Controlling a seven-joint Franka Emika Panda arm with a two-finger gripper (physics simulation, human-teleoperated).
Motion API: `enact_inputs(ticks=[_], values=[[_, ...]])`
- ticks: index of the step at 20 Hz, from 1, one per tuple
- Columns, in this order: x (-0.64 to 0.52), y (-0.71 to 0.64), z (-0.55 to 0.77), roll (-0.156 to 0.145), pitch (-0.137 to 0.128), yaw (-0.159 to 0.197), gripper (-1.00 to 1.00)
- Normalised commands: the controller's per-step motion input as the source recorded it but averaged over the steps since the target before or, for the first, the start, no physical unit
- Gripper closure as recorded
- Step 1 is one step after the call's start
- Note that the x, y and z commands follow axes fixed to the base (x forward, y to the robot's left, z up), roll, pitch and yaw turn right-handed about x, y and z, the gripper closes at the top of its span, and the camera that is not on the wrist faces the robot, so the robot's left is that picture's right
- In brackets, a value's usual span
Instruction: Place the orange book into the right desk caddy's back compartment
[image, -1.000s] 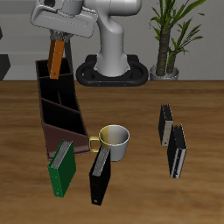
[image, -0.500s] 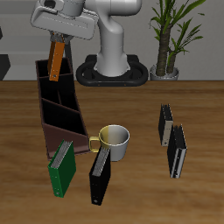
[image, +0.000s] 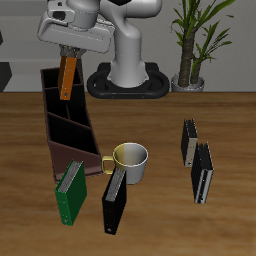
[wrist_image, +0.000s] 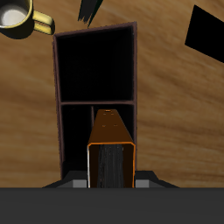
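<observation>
Raised slightly: orange book (image: 67, 74) clamped in gripper (image: 68, 52), hanging beneath.

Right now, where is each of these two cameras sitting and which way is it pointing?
Exterior view: in front of the table and above it, looking back and down at the arm, the right desk caddy, the mug and the books lying about.
Wrist view: on the gripper, looking straight down the orange book it holds into the caddy's cells; only the gripper's dark edge shows.
Shared: the orange book, the caddy and the mug.
</observation>
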Motion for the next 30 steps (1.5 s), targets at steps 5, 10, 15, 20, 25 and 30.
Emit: enact_inputs(ticks=[5,10,15,20,25,30], values=[[-0.01,0.04,-0.12,0.009,0.004,0.002,1.0],[-0.02,-0.07,-0.09,-0.009,0.004,-0.006,1.0],[0.06,-0.08,0.01,-0.02,-0.011,0.002,1.0],[0.02,-0.12,-0.05,-0.024,0.002,-0.018,1.0],[0.04,-0.02,-0.12,0.004,0.027,-0.017,1.0],[0.01,0.05,-0.13,0.011,0.013,0.015,1.0]])
